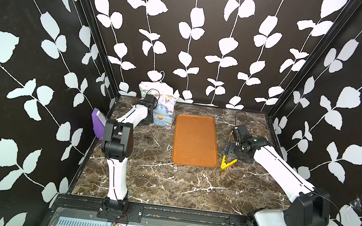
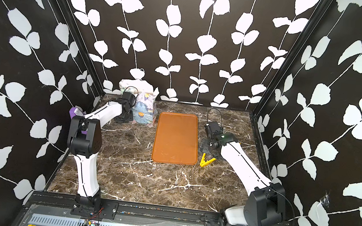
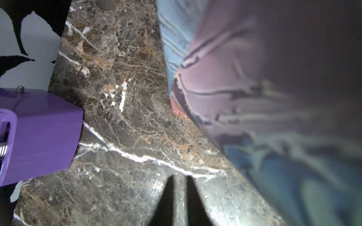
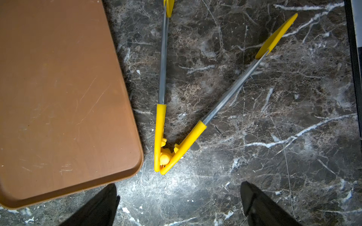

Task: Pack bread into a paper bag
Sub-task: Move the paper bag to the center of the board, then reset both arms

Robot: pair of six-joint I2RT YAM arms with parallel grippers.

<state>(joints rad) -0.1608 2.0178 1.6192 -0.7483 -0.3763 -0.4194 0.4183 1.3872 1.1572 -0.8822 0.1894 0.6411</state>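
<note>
Tongs [image 1: 227, 163], yellow-tipped, lay at the tray's [image 1: 195, 140] 4 o'clock by the wide-open, empty right gripper [image 4: 179, 187]; paper bag [image 1: 163, 114] stood at its 11 o'clock, bread unseen, presumably inside; left gripper [image 3: 179, 180], slightly parted and empty beside it, ought to withdraw without tipping it.

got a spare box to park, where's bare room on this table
Widest: bare marble between the tray and the front rail. The tray holds nothing. Crowded: back left, left claw beside the paper bag; right of the tray, tongs by the right claw.
</note>
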